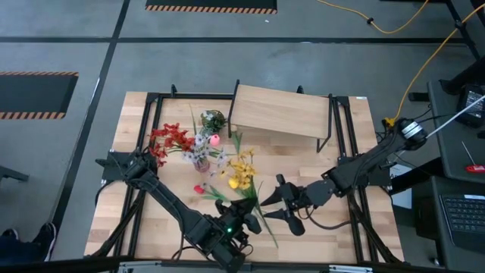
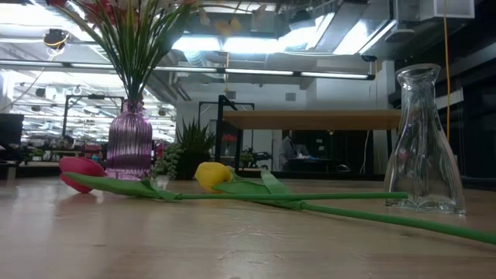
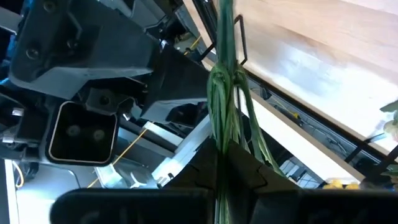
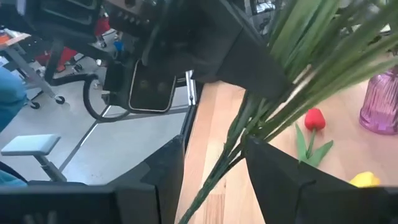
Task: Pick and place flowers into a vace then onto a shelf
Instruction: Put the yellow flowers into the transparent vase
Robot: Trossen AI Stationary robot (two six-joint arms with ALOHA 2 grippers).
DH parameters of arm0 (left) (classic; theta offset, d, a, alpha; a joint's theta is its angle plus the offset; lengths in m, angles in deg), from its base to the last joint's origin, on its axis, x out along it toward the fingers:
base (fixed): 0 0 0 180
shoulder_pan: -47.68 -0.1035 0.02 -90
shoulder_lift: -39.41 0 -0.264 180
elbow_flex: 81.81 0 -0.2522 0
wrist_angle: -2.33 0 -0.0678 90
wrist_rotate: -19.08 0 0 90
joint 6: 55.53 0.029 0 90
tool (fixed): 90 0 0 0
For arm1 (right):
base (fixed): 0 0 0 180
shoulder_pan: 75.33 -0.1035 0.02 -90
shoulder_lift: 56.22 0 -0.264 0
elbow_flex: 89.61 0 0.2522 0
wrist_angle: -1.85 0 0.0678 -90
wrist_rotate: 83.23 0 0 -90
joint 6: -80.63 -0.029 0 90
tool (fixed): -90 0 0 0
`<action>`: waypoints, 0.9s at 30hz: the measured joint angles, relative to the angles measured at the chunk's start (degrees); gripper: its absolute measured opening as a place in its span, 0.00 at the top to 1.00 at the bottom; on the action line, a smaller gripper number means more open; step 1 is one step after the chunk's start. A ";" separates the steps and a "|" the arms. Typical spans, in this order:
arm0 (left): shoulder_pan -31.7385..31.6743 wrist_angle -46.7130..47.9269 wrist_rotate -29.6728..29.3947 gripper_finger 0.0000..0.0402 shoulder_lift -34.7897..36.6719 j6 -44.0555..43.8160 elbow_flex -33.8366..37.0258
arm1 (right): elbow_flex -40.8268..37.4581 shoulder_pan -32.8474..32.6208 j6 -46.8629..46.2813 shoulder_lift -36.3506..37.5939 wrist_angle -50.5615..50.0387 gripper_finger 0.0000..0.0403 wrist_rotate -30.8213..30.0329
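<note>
Left gripper [image 3: 225,177]: near edge of the worktop, centre-left – jaws closed tight on a bundle of thin green stems [image 3: 222,93], which run straight out from between the dark fingers.
Right gripper [image 1: 276,201]: near centre of the worktop, just right of the left gripper – jaws part open, the green stems passing through the gap between them, not pinched.
Flowers: the held bunch [image 1: 242,178] carries small yellow blooms and slender leaves, fanning out toward the far side; a red tulip [image 1: 198,189] and a yellow tulip [image 2: 211,175] lie flat on the worktop on long smooth stems with broad folded leaves.
Purple vase [image 2: 129,144]: ribbed tinted glass, bulbous with a narrow neck, upright on the left – it holds red clusters and white blossoms.
Clear vase [image 2: 421,147]: plain glass, cone-shaped with a flared lip, upright.
Shelf [image 1: 280,111]: flat pale-wood board on thin black legs, far centre-right.
Worktop [image 1: 341,235]: light wood planks, matte.
</note>
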 joint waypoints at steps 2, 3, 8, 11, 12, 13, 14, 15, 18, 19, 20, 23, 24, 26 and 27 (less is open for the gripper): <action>-0.22 -0.11 0.26 0.99 0.00 0.99 0.00 | 0.00 0.31 0.32 -0.50 0.63 0.57 -0.01; -0.24 -0.17 0.20 0.99 0.00 1.34 0.00 | 0.00 0.49 0.88 -0.61 0.86 0.57 0.09; -0.44 -0.20 -0.27 0.99 0.02 2.20 0.00 | -0.04 1.47 1.57 -0.64 1.31 0.57 0.30; -0.44 -0.17 -0.31 0.99 0.02 2.16 0.00 | -0.04 2.16 1.61 -0.64 1.40 0.57 0.62; -0.44 -0.11 -0.31 0.99 0.02 2.22 0.00 | -0.04 2.35 1.62 -0.64 1.40 0.57 0.63; -0.46 -0.11 -0.33 0.99 0.02 2.21 0.00 | -0.04 2.54 1.64 -0.64 1.35 0.57 0.64; -0.45 -0.12 -0.40 0.99 0.02 2.17 0.00 | -0.04 2.63 1.64 -0.64 1.23 0.57 0.64; -0.42 -0.13 -0.38 0.99 0.02 2.11 0.00 | -0.04 2.67 1.64 -0.64 1.01 0.57 0.63; -0.06 -0.67 -0.31 0.99 0.02 2.04 0.00 | -0.04 2.67 1.64 -0.66 0.79 0.57 0.06; -0.05 -0.79 -0.31 0.99 0.02 2.00 0.00 | -0.04 2.73 1.64 -0.66 0.77 0.57 -0.26; -0.04 -0.80 -0.22 0.99 0.02 1.94 0.00 | -0.04 2.76 1.64 -0.66 0.78 0.57 -0.31; -0.02 -0.78 -0.13 0.99 0.02 2.14 0.00 | -0.04 3.13 1.73 -0.66 0.77 0.57 -0.32; -0.04 -0.76 -0.16 0.99 0.02 2.27 0.00 | -0.04 3.19 1.69 -0.66 0.77 0.57 -0.26; -0.26 -0.68 -0.13 0.99 0.02 2.29 0.00 | -0.04 3.19 1.73 -0.66 0.77 0.57 -0.24; -0.42 -0.63 -0.13 0.99 0.02 2.38 0.00 | -0.04 3.19 1.75 -0.66 0.75 0.57 -0.17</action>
